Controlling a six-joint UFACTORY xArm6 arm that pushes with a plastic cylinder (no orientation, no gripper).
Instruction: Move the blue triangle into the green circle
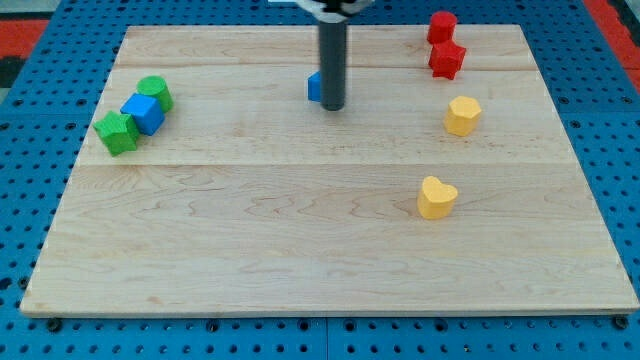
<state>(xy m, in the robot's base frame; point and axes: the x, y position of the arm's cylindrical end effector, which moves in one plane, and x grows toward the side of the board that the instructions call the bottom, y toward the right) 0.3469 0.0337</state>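
Tip (332, 106) – touching blue triangle (314, 87), its right | green circle (156, 92) far left | claw: none on rig

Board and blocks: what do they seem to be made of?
The board looks like pale wood planks, matte: visible grain and seams. The yellow heart and the blue triangle beside my tip look like painted wood or plastic: flat, uniform colour.

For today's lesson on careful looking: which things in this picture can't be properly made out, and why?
- Blue block, camera view: mostly hidden behind the rod, so its shape is unclear.
- My tip: whether it touches that block cannot be told.
- Rod's upper part: cut off by the view's top edge.
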